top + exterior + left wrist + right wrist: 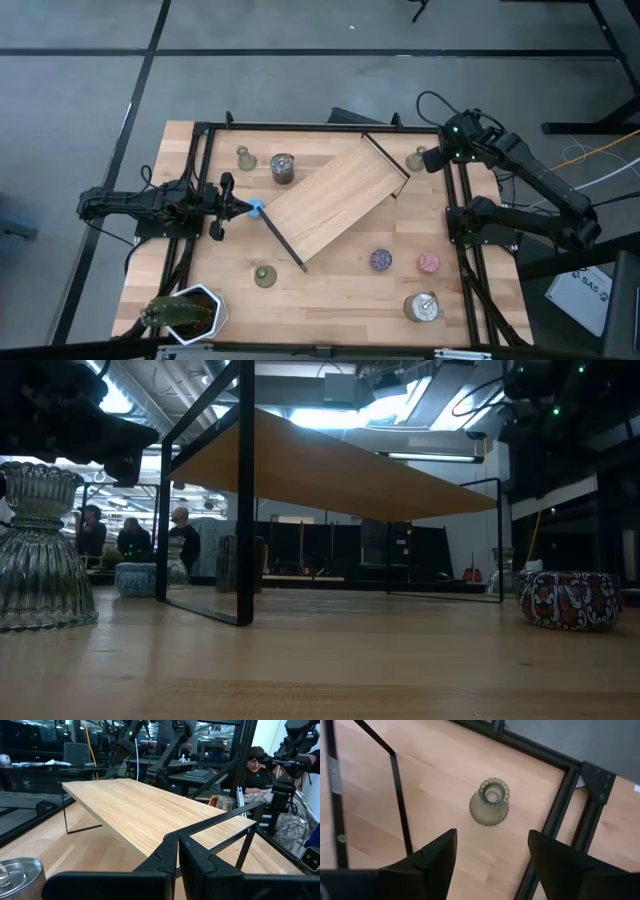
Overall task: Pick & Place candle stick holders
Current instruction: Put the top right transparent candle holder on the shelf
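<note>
Overhead, the right pincer [491, 855] hangs wide above a candle stick holder [489, 803] standing upright on the bench [445, 790]; left pincer [234, 207] closed, empty

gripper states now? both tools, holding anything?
Left tool: shut, holding nothing, near the wooden shelf.
Right tool: open, empty, hovering above a candle stick holder.

From above I get clear access to the candle stick holder [489, 803] under my right gripper [491, 865], whose fingers stand apart; the black frame rail [560, 815] crowds one side and the wooden shelf [335, 198] leg [400, 800] the other (bare tabletop [340, 290] lies between).
</note>
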Tool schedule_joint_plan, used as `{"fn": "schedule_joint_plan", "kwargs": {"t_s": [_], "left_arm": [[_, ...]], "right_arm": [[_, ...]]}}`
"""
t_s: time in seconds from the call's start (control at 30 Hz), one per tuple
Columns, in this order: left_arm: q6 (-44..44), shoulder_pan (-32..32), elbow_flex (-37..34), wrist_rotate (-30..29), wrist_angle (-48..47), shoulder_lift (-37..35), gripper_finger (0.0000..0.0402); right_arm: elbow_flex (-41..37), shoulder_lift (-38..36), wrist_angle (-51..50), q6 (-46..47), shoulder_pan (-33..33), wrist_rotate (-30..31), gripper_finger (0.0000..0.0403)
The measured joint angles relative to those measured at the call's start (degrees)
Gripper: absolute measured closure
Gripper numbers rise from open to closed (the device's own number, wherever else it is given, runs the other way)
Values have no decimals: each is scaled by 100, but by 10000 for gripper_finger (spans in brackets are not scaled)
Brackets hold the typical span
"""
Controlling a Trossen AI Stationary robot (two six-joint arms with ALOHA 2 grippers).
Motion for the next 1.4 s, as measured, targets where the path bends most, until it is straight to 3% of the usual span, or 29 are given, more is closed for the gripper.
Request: {"fn": "schedule_joint_plan", "kwargs": {"t_s": [0.37, 0.57, 0.73, 1.4], "left_arm": [[-1, 0, 0, 0, 0, 0, 391], [-1, 0, 0, 0, 0, 0, 389], [1, 2, 0, 0, 0, 0, 391], [-1, 0, 0, 0, 0, 0, 390]], "right_arm": [[-712, 175, 786, 188, 0, 19, 155], [-904, 175, 1087, 162, -2, 486, 155], [-1099, 244, 1467, 81, -2, 494, 155], [-1119, 1349, 2091, 61, -2, 702, 155]]}}
